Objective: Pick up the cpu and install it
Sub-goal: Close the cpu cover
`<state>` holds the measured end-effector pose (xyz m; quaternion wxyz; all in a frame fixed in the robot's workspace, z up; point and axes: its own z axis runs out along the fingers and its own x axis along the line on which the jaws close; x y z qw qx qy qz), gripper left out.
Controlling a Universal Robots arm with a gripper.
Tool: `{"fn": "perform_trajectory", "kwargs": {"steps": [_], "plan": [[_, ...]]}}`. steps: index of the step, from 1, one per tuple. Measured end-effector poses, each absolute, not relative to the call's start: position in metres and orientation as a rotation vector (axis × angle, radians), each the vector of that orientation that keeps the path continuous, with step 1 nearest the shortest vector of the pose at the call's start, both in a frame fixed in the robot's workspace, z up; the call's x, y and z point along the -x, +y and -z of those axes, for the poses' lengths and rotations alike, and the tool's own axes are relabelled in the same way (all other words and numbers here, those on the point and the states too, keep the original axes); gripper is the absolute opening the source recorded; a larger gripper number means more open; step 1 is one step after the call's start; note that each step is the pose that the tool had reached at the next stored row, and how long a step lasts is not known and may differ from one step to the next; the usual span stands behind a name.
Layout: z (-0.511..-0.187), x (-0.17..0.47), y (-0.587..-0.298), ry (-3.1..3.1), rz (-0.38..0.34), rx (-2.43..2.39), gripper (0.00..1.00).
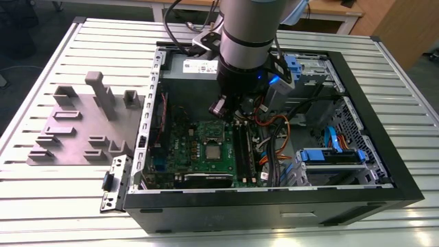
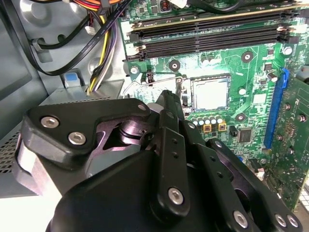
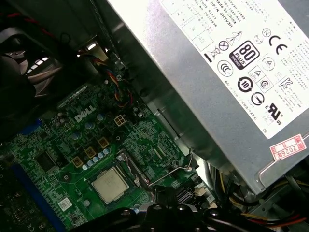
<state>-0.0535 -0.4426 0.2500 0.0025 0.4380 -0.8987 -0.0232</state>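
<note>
You see the cpu [image 3: 110, 185] seated in its socket on the motherboard [image 3: 58, 145]; the gripper [image 2: 166, 104] hovers just beside it. Jaw state: shut.

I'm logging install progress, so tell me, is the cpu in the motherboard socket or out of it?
In. The cpu lies flat and square within the socket frame on the motherboard in both wrist views, nothing gripping it.

One open computer case [image 1: 357, 103] stood on one slatted table [image 1: 55, 51], with one grey plastic fixture [image 1: 82, 128] at the exterior view's left. Inside lay one green motherboard [image 1: 182, 149], one cpu [image 1: 215, 151] [image 2: 211, 94] [image 3: 110, 185], one power supply [image 3: 217, 72] and one arm [image 1: 250, 46]. The second wrist view showed three long memory slots [image 2: 212, 36].
</note>
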Motion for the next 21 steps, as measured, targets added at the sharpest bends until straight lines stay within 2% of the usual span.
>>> {"fn": "perform_trajectory", "kwargs": {"steps": [21], "plan": [[-0.25, 0.0535, -0.4492, -2.818, 0.073, -1.376, 0.11]]}}
